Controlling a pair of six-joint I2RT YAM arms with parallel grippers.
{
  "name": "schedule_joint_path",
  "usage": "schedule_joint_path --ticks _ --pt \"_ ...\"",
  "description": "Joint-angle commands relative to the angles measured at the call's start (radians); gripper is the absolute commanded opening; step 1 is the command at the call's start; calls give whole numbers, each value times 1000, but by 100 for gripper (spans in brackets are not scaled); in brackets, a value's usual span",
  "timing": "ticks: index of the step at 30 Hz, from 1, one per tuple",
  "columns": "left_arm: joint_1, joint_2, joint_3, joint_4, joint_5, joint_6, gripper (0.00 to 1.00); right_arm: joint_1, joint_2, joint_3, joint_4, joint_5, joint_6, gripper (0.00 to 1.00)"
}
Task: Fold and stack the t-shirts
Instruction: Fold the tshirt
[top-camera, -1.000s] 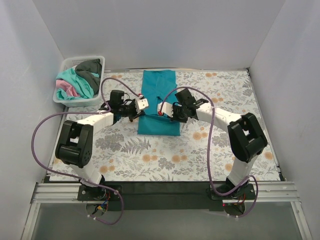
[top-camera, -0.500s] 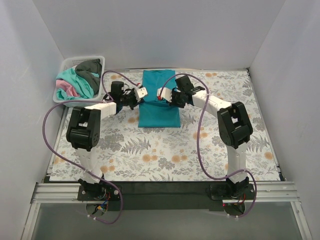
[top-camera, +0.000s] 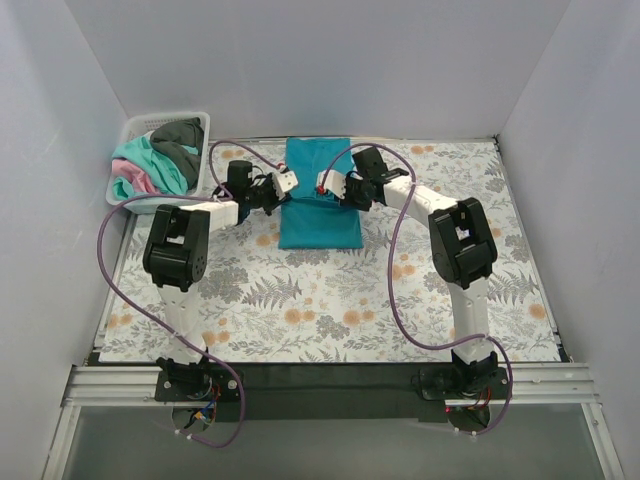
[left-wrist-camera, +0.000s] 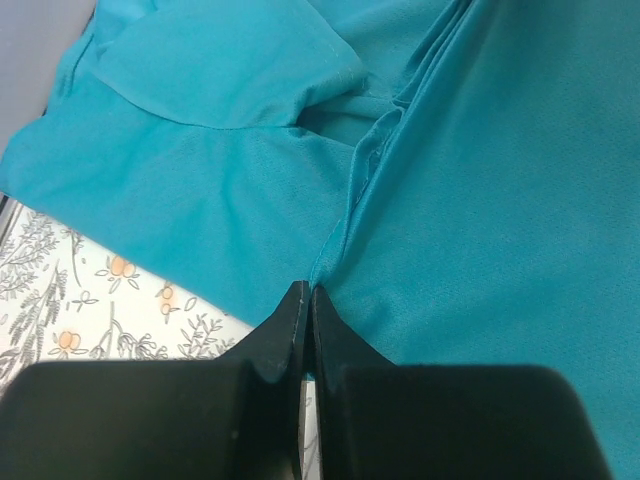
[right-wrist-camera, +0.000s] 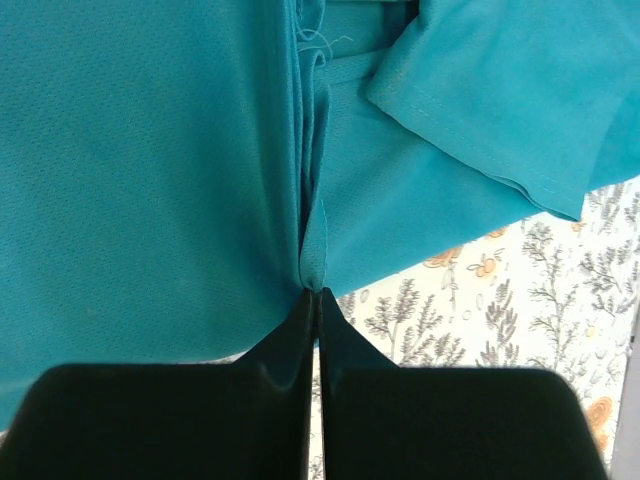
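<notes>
**Both end effectors pinching the teal t-shirt's side edges**

From above we cannot read the fingertips. Both wrists crowd over the teal t-shirt (top-camera: 318, 205) and cover parts of its two side edges, so only the wrist cameras show the grip. There the black fingers fill the bottom of each picture as a blurred mass, hiding whatever lies under them. The shirt runs off the picture edges on several sides. How much cloth sits between the fingers we cannot make out; we see only a crease running straight into the tips.

The left end effector (left-wrist-camera: 305, 300) is nearly closed, its fingers held slightly apart by the cloth, nipping the shirt's edge where a fold line meets the tips. The right end effector (right-wrist-camera: 318, 298) is closed on the opposite edge.

The shirt lies flat on the floral-covered counter (top-camera: 330, 300), between the two end effectors and spreading ahead of each. Beyond the left tips, up and to the left, a sleeve (left-wrist-camera: 230, 70) lies folded over the body. Beyond the right tips, up and to the right, a second sleeve (right-wrist-camera: 500, 100) does likewise. Bare floral print shows just beside each pair of tips, on the outer side.

Well off to the left of the left end effector, a white basket (top-camera: 150, 205) holds a mint-green shirt (top-camera: 150, 165), a pink shirt (top-camera: 130, 183) and a dark grey shirt (top-camera: 180, 140) in a heap, each partly buried.
</notes>
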Motion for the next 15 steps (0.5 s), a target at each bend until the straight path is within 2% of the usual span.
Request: schedule_joint_path --ticks 1,4,8,10,11,12,13,15 --pt "4 1 50 41 -11 -6 0 -14 11 72 14 -4 -9 1" --pt "4 23 62 43 -25 -6 0 -16 39 102 18 13 5 1" --pt "6 52 79 43 -51 -21 0 -17 74 134 26 37 33 10" --pt "6 67 85 50 -62 -31 4 -17 87 139 35 45 45 11" --pt "4 71 82 59 -70 -40 9 -17 87 139 40 54 59 16" --pt "6 75 85 76 -74 -50 10 -17 91 139 40 56 62 17" --pt "6 83 97 76 -76 -73 18 -17 90 139 41 59 66 18" --pt "4 87 113 70 -82 -98 35 -19 85 139 46 76 88 40"
